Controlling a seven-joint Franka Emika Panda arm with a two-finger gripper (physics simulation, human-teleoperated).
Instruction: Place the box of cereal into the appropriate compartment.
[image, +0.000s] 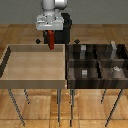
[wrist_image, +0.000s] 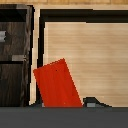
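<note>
The box of cereal (image: 51, 41) is a slim red rectangular box, standing roughly upright in the upper middle of the exterior view, over the far right part of the light wooden tray. In the wrist view the box of cereal (wrist_image: 58, 84) fills the lower centre, plain red, tilted; its markings are too blurred to read, perhaps darker streaks.

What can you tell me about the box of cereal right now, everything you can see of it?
The box of cereal is a slim red rectangular box, plain-faced in the wrist view, and looks like cardboard. It hangs roughly upright from the hand, which is closed on its top end, above the far right part of the light wooden tray on the exterior view's left. Nothing else seems to touch it. The dark compartmented bin lies beside it.
</note>
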